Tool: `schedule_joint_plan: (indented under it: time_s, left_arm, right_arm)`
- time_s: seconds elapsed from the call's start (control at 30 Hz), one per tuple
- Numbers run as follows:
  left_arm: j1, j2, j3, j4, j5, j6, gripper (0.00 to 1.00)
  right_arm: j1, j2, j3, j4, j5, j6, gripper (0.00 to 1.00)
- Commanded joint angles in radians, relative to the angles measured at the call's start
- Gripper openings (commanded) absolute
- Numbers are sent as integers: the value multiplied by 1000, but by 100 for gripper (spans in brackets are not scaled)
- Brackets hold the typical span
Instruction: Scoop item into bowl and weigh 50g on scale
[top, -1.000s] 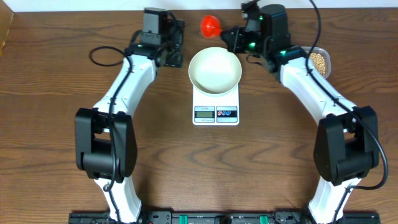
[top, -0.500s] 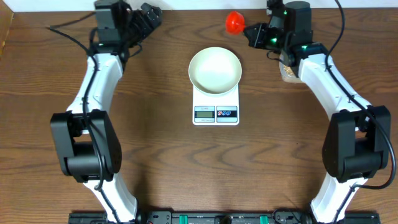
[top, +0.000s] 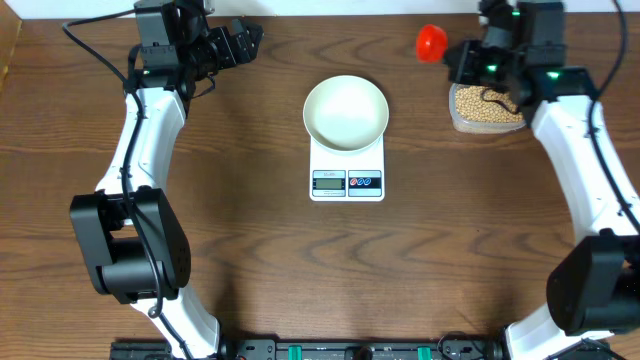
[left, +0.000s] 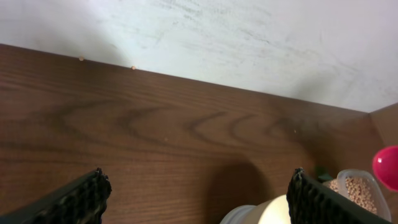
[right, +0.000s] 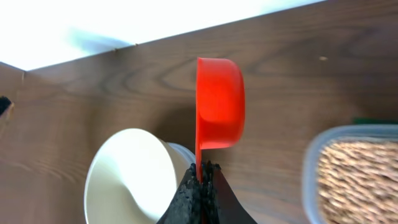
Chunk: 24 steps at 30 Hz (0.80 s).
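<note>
Overhead, nearest me, the scale (top: 347, 170) sits mid-bench (top: 260, 200) with the bowl (top: 346, 112) on its platform, and the bowl looks empty. Beyond it to my right the beans (top: 487, 104) lie in a clear tub (top: 452, 118). My right jaws are clamped on the thin handle of a red scoop (top: 431, 41) held just left of that tub, though the wrist view shows it edge-on, so I cannot tell what is inside. At the far left edge my left jaws stand wide apart above the wood, gripping nothing.
</note>
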<state>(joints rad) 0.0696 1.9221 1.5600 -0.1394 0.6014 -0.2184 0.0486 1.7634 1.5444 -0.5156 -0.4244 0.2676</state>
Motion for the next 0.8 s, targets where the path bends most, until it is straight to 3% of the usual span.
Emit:
schedule_joint_plan:
  time_s: [0.0,0.23,0.5,0.77]
  left_arm:
    - [4,-20,0,-10,16,47,92]
    - [-13,-36,0,-76,16,180,89]
    - [-76,-72,0,-204,16,225,78]
    - [-167,-80,0,-301,9,225,75]
  right_arm:
    - [-58,-13,16,-68,-89,-125,1]
    - [-90,-13,16,-206,-106,-259,2]
    - [-61,-12,16,-210,-105,-293,2]
    - [-45,-11,15,-211,-106,-291,2]
